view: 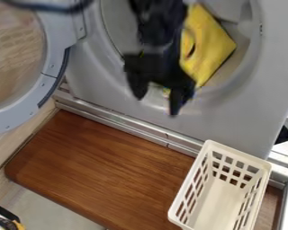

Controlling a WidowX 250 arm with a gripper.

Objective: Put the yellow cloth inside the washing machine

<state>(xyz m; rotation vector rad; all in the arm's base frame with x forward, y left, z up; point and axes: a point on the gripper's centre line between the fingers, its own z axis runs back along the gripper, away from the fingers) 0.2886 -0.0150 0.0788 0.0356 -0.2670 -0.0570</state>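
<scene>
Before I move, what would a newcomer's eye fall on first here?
Probably the bright yellow cloth, in the round opening of the grey washing machine, right of centre near the top. Next, the black hand, fingers apart, dark against the machine's front at the opening's lower edge. Then the white basket at lower right, pale against the brown wooden board.

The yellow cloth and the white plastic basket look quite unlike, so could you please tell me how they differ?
The yellow cloth is a soft, angular piece with a dark mark, while the white plastic basket is a stiff, open-topped box with rows of holes in its walls.
The cloth is in the round opening of the grey washing machine; the basket stands lower, on the brown wooden board.
Both are in the right half of the view.
</scene>
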